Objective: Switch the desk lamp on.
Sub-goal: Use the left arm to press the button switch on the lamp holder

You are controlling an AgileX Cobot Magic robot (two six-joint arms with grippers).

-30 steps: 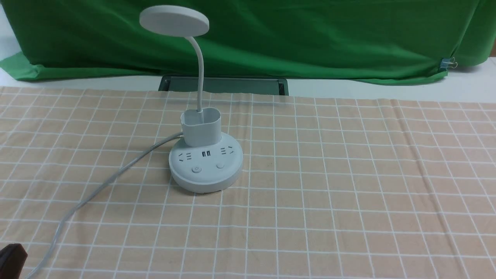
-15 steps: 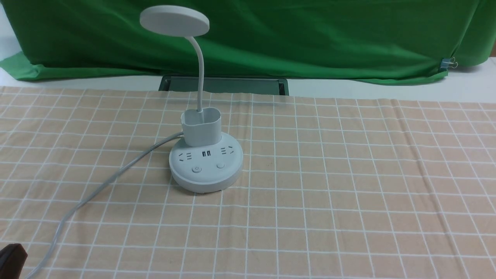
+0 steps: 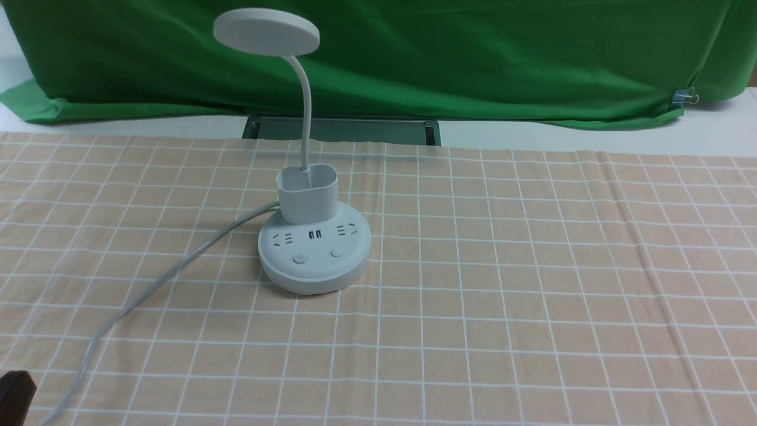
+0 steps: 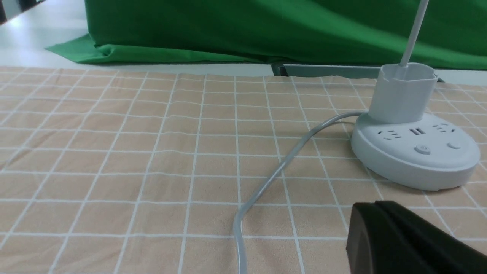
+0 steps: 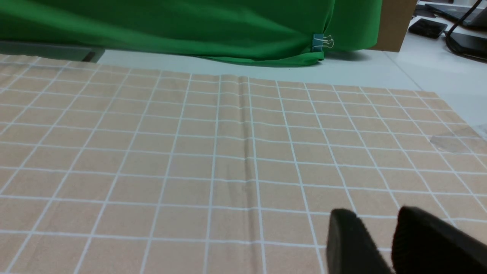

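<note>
The white desk lamp [image 3: 313, 260] stands left of centre on the checked cloth. Its disc head [image 3: 266, 31] sits high on a thin gooseneck above the oval cup holder [image 3: 307, 195]. Two buttons [image 3: 301, 258] [image 3: 336, 253] face me on the round base, and a grey cord [image 3: 148, 290] runs off to the near left. In the left wrist view the base [image 4: 380, 152] lies ahead of my left gripper [image 4: 374, 207], which is shut and empty. Only its dark tip [image 3: 15, 390] shows in the front view. My right gripper [image 5: 376, 215] is open over bare cloth, far from the lamp.
A peach checked cloth [image 3: 532, 284] covers the table. A green drape [image 3: 414, 53] hangs along the back, pinned by a binder clip [image 3: 685, 96]. A dark grey slot [image 3: 343, 129] lies behind the lamp. The cord [image 4: 274, 179] crosses the cloth near my left gripper.
The left gripper's tip has slipped slightly toward the bottom-left corner of the front view. The lamp and its cord have not moved.
</note>
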